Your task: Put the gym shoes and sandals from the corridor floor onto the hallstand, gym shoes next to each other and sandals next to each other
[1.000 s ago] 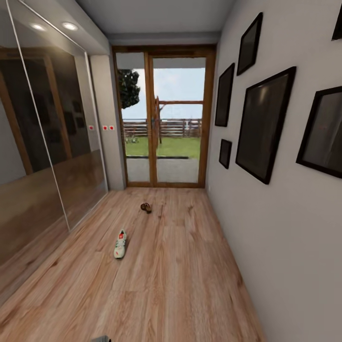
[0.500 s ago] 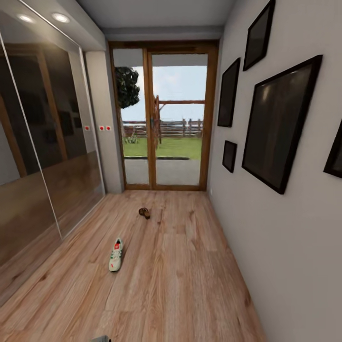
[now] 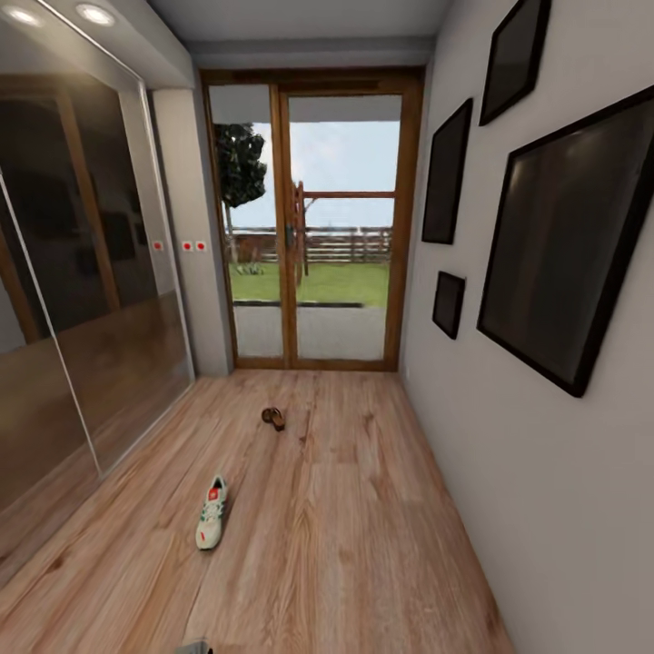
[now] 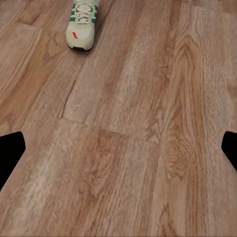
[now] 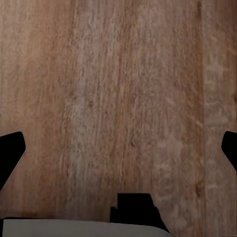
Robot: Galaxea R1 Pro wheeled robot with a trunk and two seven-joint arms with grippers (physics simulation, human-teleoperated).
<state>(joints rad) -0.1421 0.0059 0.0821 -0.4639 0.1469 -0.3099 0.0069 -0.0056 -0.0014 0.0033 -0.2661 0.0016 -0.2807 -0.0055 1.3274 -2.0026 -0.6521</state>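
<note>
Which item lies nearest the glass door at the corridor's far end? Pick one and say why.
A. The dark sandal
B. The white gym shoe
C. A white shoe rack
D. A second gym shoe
A: in the head view the sandal lies farther up the corridor floor, closer to the glass door, than the gym shoe.

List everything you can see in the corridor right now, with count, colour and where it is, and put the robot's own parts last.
gym shoe: one, white with green stripes and red patches, on the floor left of centre, nearer the robot
sandal: one, dark brown, on the floor farther down, toward the door
corridor floor: light brown wood planks
glass door: one, wood-framed, at the far end
picture frames: four, black, on the right-hand wall
mirrored panels: along the left-hand wall
ceiling lights: two, upper left
left gripper fingers: black, spread wide, above bare floor
right gripper fingers: black, spread wide, above bare floor
</note>
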